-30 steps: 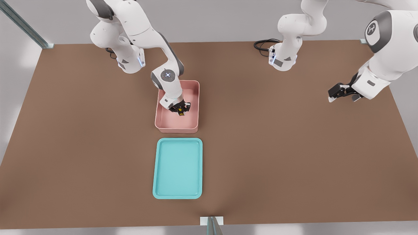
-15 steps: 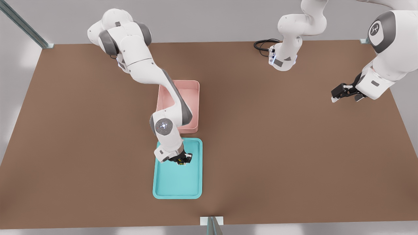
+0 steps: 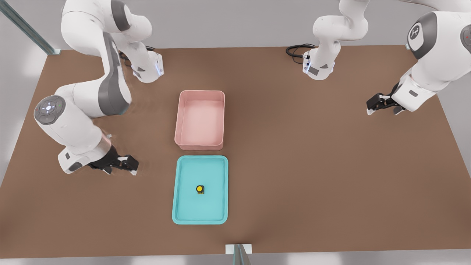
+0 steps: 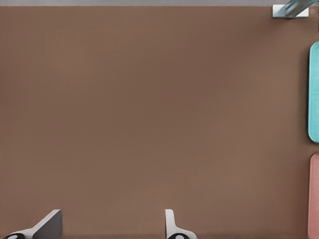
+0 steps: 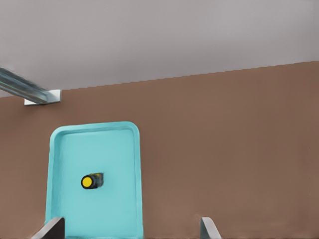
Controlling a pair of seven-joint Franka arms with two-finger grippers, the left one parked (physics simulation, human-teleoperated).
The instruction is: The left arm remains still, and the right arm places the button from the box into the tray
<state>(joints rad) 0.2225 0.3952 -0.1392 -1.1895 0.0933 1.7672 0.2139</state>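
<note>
Front view: button (image 3: 199, 189) sat near the middle of the turquoise tray (image 3: 181, 217), yellow cap up. Pink box (image 3: 201, 145) lay just beyond the tray. Gripper (image 3: 125, 166) hung over bare table (image 3: 331, 165), well off to the front view's left of the tray, fingers spread, holding nothing.

Right wrist view: fingertips (image 5: 50, 230) apart; button (image 5: 91, 180) in tray (image 5: 134, 164).

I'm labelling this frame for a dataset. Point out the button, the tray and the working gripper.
button (image 3: 199, 188): front view, on its yellow cap.
tray (image 3: 201, 220): front view, on its near rim.
gripper (image 3: 125, 167): front view, between its fingertips, over the table on the front view's left of the tray, open.
</note>
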